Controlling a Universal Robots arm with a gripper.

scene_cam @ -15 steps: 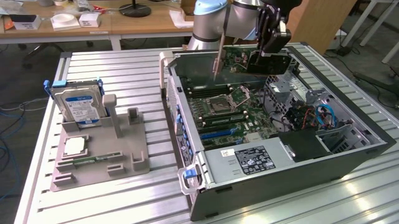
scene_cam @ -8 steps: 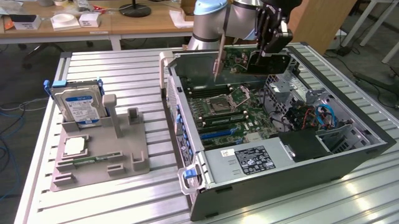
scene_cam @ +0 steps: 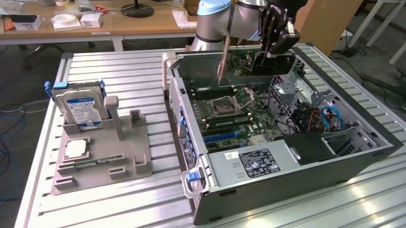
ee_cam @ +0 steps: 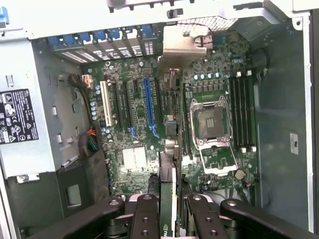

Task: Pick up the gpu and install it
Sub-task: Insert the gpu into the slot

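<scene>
Pickup done: I see gripper (ee_cam: 169, 219) clamped on gpu (scene_cam: 246, 64), hanging above open case (scene_cam: 285, 190); not yet seated on motherboard (scene_cam: 231, 121).

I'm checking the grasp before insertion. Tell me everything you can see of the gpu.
The gpu is a thin flat card, its green circuit-board face showing in the exterior view, with a metal bracket strip at one end. It hangs on edge over the motherboard of the open computer case, clamped in the hand.
</scene>
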